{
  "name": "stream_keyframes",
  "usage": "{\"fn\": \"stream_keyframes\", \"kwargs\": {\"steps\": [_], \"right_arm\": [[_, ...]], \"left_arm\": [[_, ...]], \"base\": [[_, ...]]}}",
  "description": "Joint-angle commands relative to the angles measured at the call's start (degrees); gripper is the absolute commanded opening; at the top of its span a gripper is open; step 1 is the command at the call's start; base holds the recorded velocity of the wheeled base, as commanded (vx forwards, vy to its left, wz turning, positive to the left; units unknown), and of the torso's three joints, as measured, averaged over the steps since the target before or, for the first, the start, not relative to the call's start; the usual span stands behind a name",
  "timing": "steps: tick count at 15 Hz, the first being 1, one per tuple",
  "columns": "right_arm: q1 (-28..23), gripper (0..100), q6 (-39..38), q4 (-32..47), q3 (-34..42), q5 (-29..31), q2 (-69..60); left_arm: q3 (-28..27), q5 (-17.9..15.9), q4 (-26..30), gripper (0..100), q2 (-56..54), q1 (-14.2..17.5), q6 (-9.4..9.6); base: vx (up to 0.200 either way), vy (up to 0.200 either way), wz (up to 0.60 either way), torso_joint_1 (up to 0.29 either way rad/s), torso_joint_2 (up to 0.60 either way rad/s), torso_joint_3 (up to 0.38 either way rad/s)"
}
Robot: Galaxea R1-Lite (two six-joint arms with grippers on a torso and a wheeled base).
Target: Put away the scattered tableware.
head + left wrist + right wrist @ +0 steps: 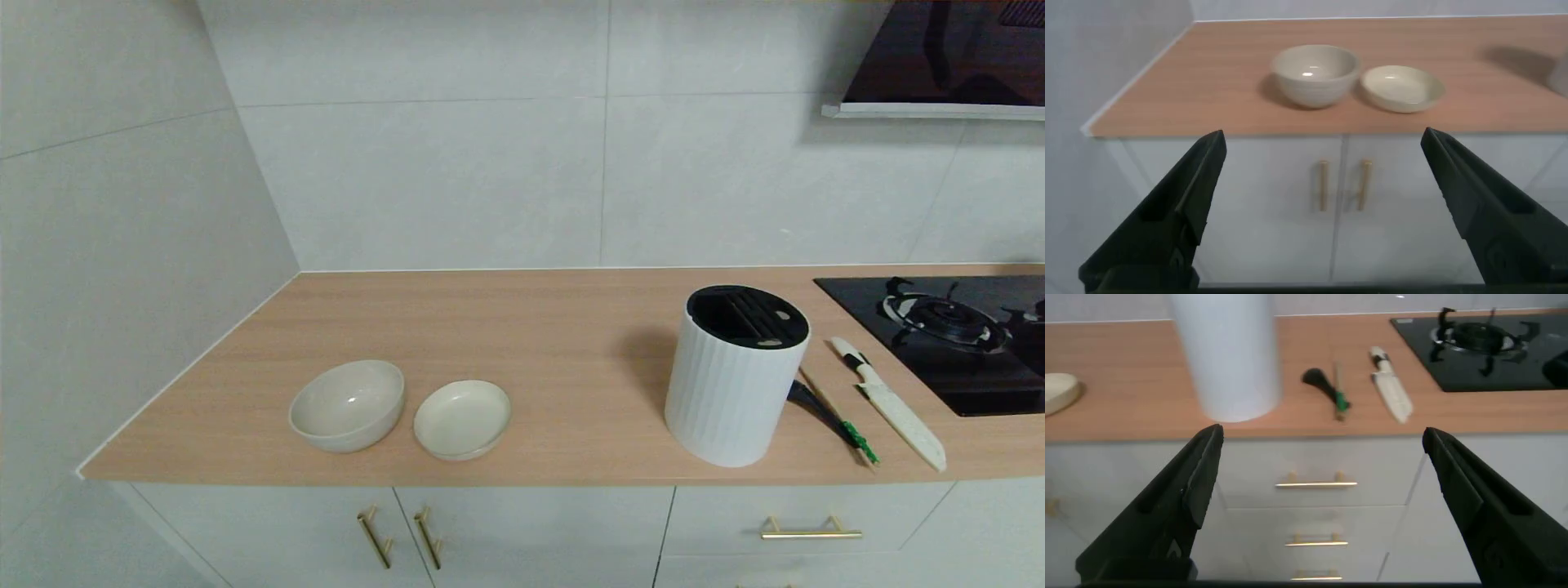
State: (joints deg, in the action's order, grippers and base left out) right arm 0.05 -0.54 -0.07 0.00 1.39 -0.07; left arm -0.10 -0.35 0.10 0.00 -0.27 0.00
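Cream deep bowl [347, 405] and shallow dish [462, 419] upright, side by side, near counter [531, 327] front edge. Right of white ribbed holder [735, 376]: black-green utensil [833, 420], white knife [888, 403], both lying flat.

Soft, even light: the white holder [735, 392] casts a faint shadow leftward across the countertop [531, 343], and the deeper bowl [347, 406] glints.

Head of black utensil [829, 416] partly hidden behind knife holder [729, 396]; stove [922, 359] cut by right edge.

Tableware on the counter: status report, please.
Left gripper, right gripper open, empty, short of the counter. Bowl, dish, knife, black utensil lie loose. Holder upright beside utensil.
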Motion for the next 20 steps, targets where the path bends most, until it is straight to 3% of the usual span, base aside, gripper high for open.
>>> {"fn": "stream_keyframes", "kwargs": {"steps": [1, 17, 20], "right_arm": [[0.0, 100, 0.0, 0.0, 0.0, 0.0, 0.1], [0.0, 100, -0.1, 0.0, 0.0, 0.0, 0.1], [0.0, 100, 0.0, 0.0, 0.0, 0.0, 0.1]], "left_arm": [[0.0, 0.0, 0.0, 100, 0.0, 0.0, 0.00], [0.0, 0.1, 0.0, 100, 0.0, 0.0, 0.00], [0.0, 0.0, 0.0, 100, 0.0, 0.0, 0.00]], "base": [[0.000, 0.200, 0.00, 0.002, 0.00, 0.007], [0.000, 0.200, 0.00, 0.002, 0.00, 0.002], [0.000, 0.000, 0.00, 0.000, 0.00, 0.000]]}}
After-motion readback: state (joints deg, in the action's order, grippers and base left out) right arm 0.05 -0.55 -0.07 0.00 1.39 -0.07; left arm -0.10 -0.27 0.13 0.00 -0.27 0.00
